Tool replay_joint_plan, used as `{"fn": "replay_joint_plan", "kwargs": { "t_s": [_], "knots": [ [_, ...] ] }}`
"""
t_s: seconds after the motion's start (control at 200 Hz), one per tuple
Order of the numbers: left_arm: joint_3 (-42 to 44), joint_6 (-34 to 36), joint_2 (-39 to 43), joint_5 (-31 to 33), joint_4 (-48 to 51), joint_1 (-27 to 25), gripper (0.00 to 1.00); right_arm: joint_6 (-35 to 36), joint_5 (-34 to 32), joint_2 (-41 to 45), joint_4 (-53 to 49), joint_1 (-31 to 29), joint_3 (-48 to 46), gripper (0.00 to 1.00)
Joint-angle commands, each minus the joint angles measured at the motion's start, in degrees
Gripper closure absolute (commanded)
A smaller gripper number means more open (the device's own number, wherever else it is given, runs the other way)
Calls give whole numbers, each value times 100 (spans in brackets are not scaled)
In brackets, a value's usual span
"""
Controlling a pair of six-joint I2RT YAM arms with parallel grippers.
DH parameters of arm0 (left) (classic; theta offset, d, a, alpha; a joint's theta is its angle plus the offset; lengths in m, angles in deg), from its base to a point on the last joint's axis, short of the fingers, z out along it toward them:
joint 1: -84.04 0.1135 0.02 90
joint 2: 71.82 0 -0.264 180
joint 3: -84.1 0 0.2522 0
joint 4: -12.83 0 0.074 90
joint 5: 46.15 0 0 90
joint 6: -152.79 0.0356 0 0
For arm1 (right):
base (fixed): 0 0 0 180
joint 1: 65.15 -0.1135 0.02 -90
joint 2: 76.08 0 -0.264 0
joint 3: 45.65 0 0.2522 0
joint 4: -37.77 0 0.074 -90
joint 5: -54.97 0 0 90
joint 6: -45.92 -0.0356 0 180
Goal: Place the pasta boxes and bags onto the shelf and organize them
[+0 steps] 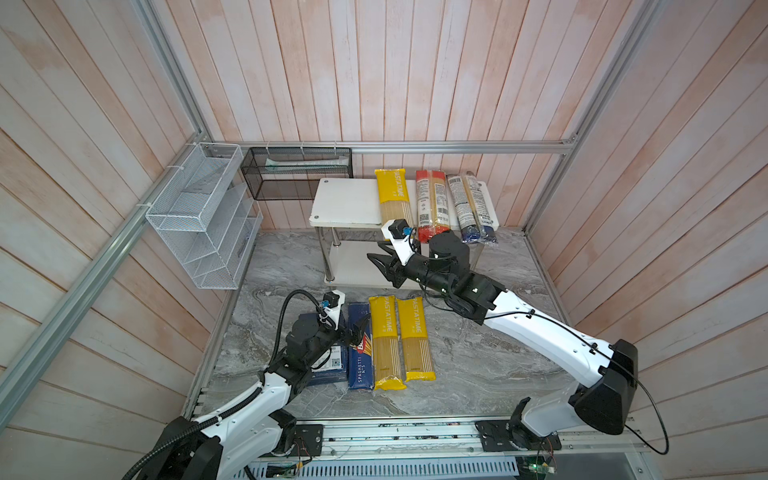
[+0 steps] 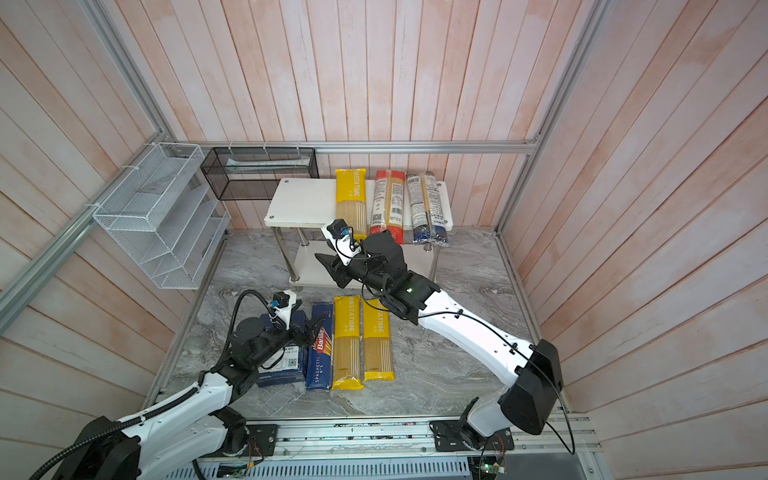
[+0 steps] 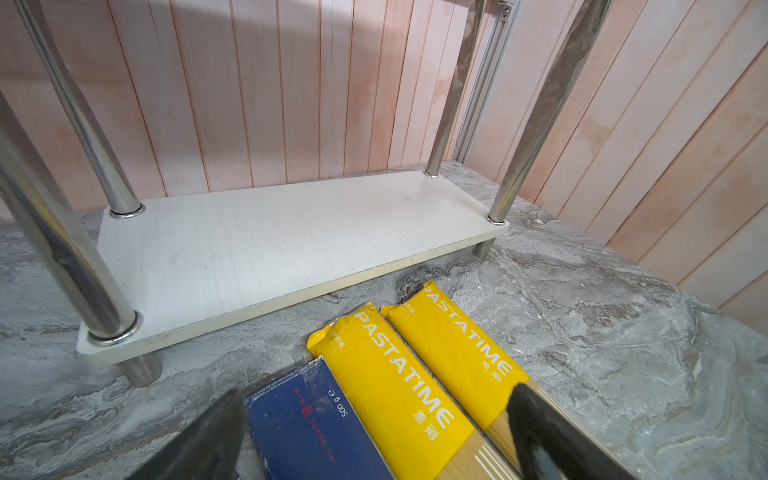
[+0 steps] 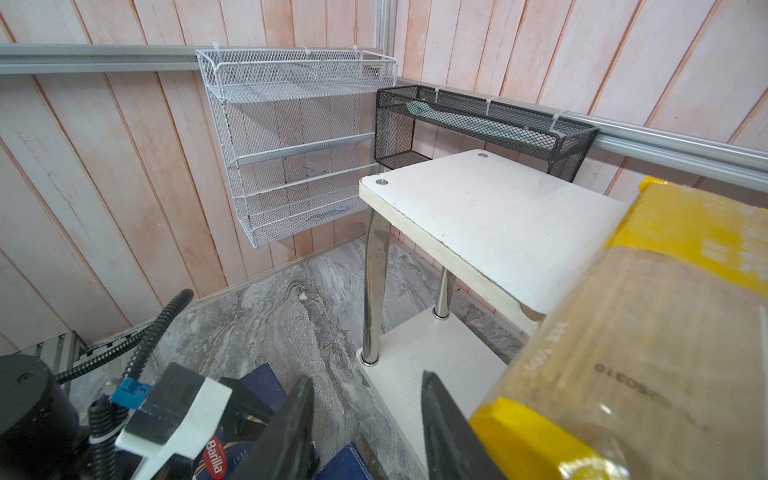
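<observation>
Dark blue cardboard — the narrow spaghetti box (image 1: 358, 368) lies on the surface (image 1: 478, 365) directly under my left tool (image 1: 359, 328), long axis pointing toward the shelf (image 1: 345, 203). This tool's jaws stand wide apart, holding nothing. My right tool (image 1: 380, 266), just in front of the shelf, is also parted and empty.

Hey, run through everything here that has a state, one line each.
left gripper, open, above the narrow Barilla box.
right gripper, open, empty, by the shelf front.
narrow Barilla box, flat on the table.
wide box, on the table, mostly hidden by the left arm.
two yellow bags, flat on the table, side by side.
three bags, lying flat on the shelf's top board.
lower board, bare.
</observation>
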Motion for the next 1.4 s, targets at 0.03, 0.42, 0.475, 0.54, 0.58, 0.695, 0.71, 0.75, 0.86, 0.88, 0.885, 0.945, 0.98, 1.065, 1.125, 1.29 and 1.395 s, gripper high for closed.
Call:
{"fn": "replay_joint_plan", "kwargs": {
  "t_s": [0.03, 0.42, 0.475, 0.54, 0.58, 0.695, 0.71, 0.75, 0.86, 0.88, 0.885, 0.945, 0.98, 1.065, 1.125, 1.29, 1.395],
  "knots": [
    [23, 50, -9, 74, -22, -31, 0, 138, -245, 262, -485, -263, 126, 53],
    [-12, 25, -93, 112, -12, -24, 0, -328, -681, 1333, -1068, -491, -673, 50],
    [28, -2, -45, 85, -77, -31, 0, -412, -820, 1470, -1259, -522, -733, 50],
    [91, -34, 2, 75, -152, -30, 0, -536, -975, 1602, -1488, -558, -788, 50],
    [90, -41, 22, 83, -138, -31, 0, -609, -1006, 1696, -1581, -569, -859, 50],
    [91, -46, 46, 92, -118, -29, 0, -877, -1204, 2021, -1601, -619, -1296, 50],
    [89, -51, 45, 88, -126, -30, 0, -911, -1232, 2060, -1606, -623, -1363, 50],
    [88, -55, 33, 77, -138, -29, 0, -1015, -1298, 2202, -1619, -634, -1495, 50],
    [74, -30, 13, 91, -95, -31, 0, -1265, -1495, 2545, -1668, -647, -1919, 50],
    [67, -29, 17, 100, -84, -31, 0, -1298, -1547, 2616, -1668, -649, -1997, 50],
    [72, -24, 19, 101, -83, -27, 0, -1309, -1565, 2630, -1672, -649, -2020, 50],
    [76, -20, 32, 110, -76, -31, 0, -1417, -1750, 2802, -1734, -651, -2232, 50],
    [81, -28, 45, 110, -94, -31, 0, -1487, -1833, 2892, -1798, -650, -2309, 50],
    [101, -38, 49, 94, -129, -31, 0, -1657, -1943, 3037, -1821, -649, -2413, 50],
    [85, -38, 20, 75, -118, -27, 0, -1637, -1901, 3047, -1699, -649, -2426, 50],
    [75, -38, -20, 66, -122, -31, 0, -1246, -1396, 2651, -1273, -649, -2071, 50],
    [71, -33, -16, 66, -120, -28, 0, -966, -1166, 2253, -1122, -649, -1675, 50]
  ]
}}
